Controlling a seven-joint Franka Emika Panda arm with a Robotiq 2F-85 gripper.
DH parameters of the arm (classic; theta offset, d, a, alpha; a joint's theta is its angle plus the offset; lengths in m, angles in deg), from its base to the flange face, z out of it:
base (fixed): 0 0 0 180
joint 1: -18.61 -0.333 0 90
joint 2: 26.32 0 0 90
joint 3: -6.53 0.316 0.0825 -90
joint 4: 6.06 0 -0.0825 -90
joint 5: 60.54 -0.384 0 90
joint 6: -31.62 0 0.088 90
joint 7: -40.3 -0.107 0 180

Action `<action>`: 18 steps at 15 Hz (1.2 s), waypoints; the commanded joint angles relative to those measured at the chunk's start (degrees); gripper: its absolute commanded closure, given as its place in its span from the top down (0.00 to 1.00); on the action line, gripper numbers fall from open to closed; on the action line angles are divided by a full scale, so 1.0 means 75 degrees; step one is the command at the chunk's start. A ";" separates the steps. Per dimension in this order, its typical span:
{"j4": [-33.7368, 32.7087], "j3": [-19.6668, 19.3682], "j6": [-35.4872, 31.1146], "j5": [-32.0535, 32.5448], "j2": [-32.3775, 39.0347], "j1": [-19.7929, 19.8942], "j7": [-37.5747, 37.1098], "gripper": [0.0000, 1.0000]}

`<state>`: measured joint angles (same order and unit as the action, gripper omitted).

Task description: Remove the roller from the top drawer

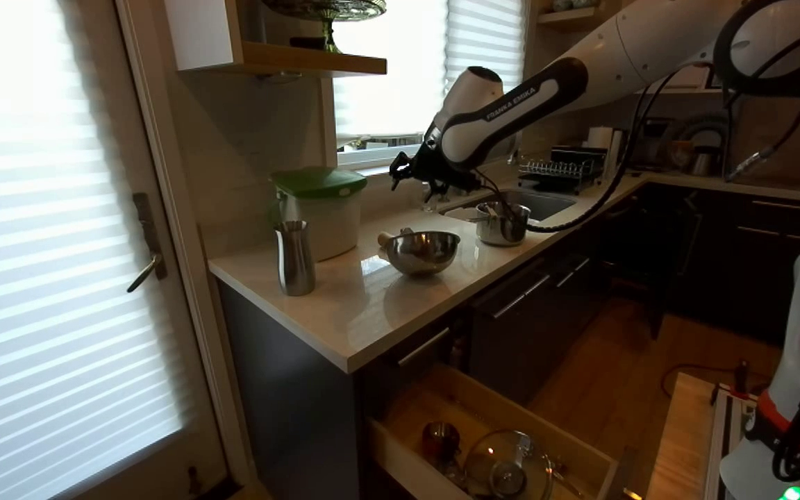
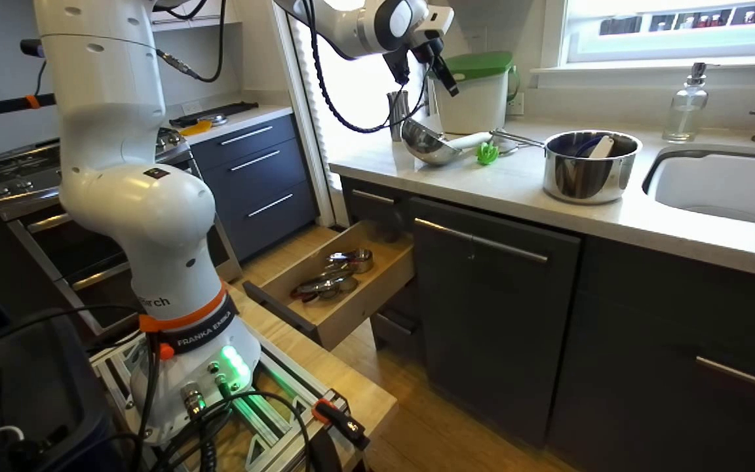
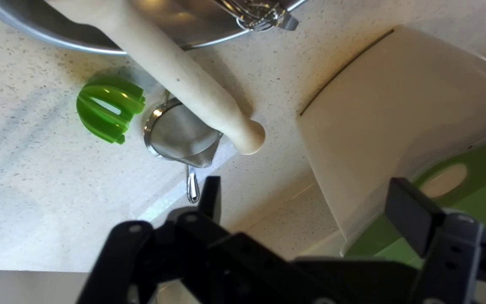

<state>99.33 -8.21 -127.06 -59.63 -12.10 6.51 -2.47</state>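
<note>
The roller (image 3: pixel 175 71) is a pale wooden pin, leaning from the steel bowl (image 3: pixel 70 44) out over the counter, across a small strainer. Its end shows behind the bowl in an exterior view (image 1: pixel 384 239), and its side shows in an exterior view (image 2: pixel 469 141). A lower drawer (image 2: pixel 361 311) stands pulled out, with a pale wood interior and dark front; it also shows in an exterior view (image 1: pixel 511 403). It holds metal utensils and a glass lid. My gripper (image 3: pixel 306 183) is open and empty, in the air above the counter near the green-lidded bin, apart from the roller.
The white bin (image 1: pixel 320 215) with a green lid stands behind the bowl. A metal cup (image 1: pixel 296 258) stands near the counter end. A steel pot (image 2: pixel 590 167) stands by the sink. A green piece (image 3: pixel 110 107) and the strainer (image 3: pixel 182 131) lie near the roller. A shelf (image 1: pixel 310 59) overhangs.
</note>
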 commanded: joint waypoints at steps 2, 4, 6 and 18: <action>0.0258 0.0031 -0.0254 -0.0038 -0.0204 -0.0028 -0.0020 1.00; 0.0291 0.0034 -0.0276 -0.0030 -0.0254 -0.0038 -0.0022 1.00; 0.0264 0.0032 -0.0276 -0.0030 -0.0225 -0.0035 -0.0022 1.00; 0.0248 0.0032 -0.0276 -0.0030 -0.0214 -0.0034 -0.0022 1.00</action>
<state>101.19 -7.97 -129.13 -59.86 -13.70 6.25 -2.63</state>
